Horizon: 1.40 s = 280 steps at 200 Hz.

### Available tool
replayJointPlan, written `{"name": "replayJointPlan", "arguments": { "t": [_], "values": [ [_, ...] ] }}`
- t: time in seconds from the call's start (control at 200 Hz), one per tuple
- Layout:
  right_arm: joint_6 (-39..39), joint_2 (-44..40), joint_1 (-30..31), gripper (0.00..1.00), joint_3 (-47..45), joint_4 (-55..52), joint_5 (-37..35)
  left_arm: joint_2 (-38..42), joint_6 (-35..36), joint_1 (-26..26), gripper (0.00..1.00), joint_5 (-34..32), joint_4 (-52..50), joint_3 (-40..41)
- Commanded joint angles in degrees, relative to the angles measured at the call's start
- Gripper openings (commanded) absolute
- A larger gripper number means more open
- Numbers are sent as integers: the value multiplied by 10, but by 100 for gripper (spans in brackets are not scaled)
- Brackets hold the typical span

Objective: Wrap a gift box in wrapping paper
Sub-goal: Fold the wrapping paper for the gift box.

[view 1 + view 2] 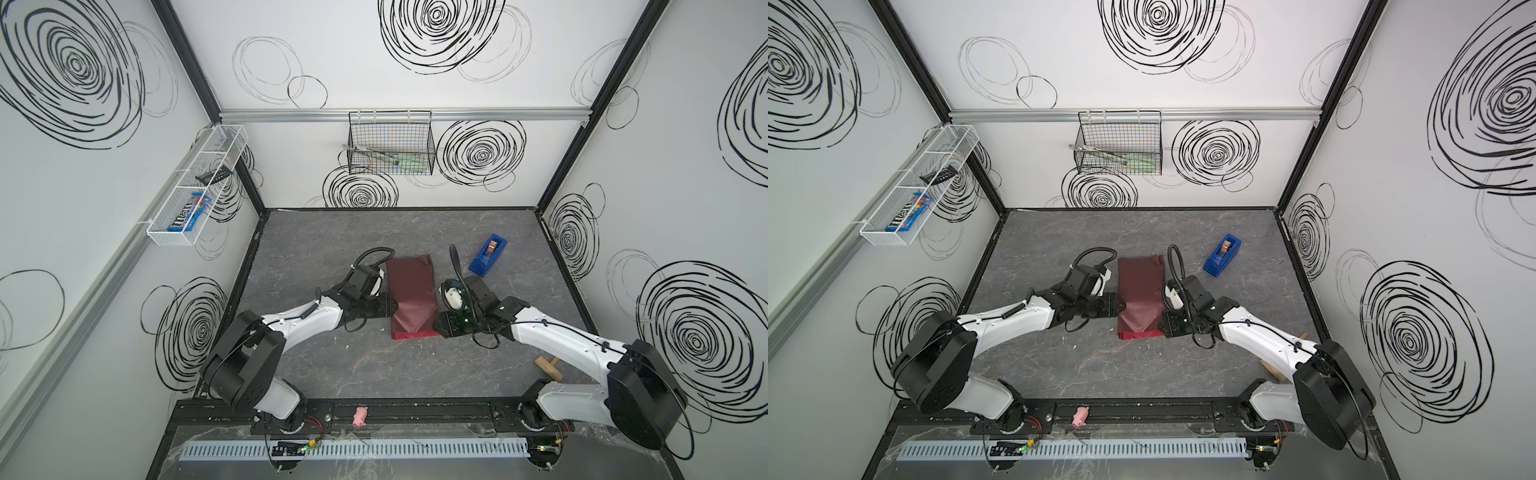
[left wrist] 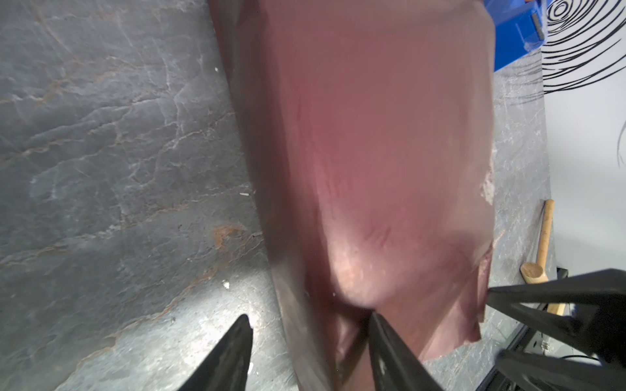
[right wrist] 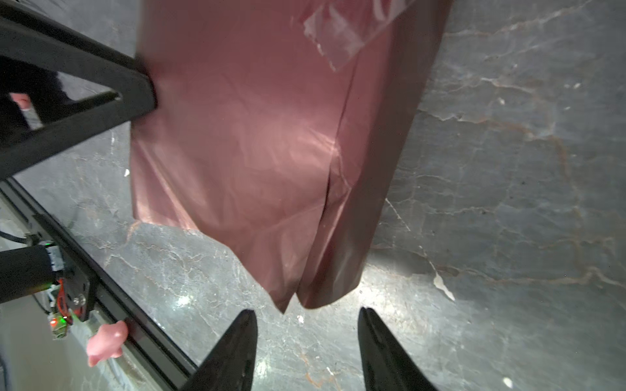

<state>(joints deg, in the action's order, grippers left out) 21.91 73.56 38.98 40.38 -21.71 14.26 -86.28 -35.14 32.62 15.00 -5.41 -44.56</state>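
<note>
The maroon wrapping paper [image 1: 411, 291] lies mid-table, folded into a long parcel; both top views show it [image 1: 1140, 286]. The gift box is hidden under it. My left gripper [image 1: 392, 306] is at the parcel's left side. In the left wrist view the left gripper [image 2: 310, 318] is open, with one finger on the table and the other over the paper [image 2: 372, 135], straddling its folded edge. My right gripper [image 1: 436, 328] is at the parcel's near right corner. In the right wrist view the right gripper [image 3: 307, 311] is open and empty, the paper's corner [image 3: 288, 298] just ahead of its tips.
A blue tape dispenser [image 1: 488, 257] stands behind and to the right of the parcel. A wooden mallet [image 1: 548, 368] lies near the right arm's base. A pink toy pig [image 1: 360, 415] sits on the front rail. A strip of clear tape [image 3: 338, 30] is on the paper.
</note>
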Motion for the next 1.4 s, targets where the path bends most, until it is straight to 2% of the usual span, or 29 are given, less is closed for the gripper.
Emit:
{"name": "replayJointPlan", "arguments": {
  "t": [0.0, 0.19, 0.715, 0.836, 1.126, 1.396],
  "values": [
    [8, 16, 3, 48, 15, 13, -16, 2, 4, 0, 59, -4, 7, 9],
    [14, 24, 4, 36, 13, 30, -12, 2, 4, 0, 59, -3, 9, 14],
    [17, 39, 6, 36, 33, 40, -10, 4, 4, 1, 61, -1, 9, 14],
    [20, 47, 5, 29, 32, 41, -10, 5, 4, 1, 61, -1, 8, 15],
    [26, 51, 5, 21, 31, 44, -13, 15, 3, 1, 62, 0, 5, 17],
    [33, 59, 4, 5, 36, 40, -16, 23, 4, 3, 63, 3, 0, 14]
  ]
}}
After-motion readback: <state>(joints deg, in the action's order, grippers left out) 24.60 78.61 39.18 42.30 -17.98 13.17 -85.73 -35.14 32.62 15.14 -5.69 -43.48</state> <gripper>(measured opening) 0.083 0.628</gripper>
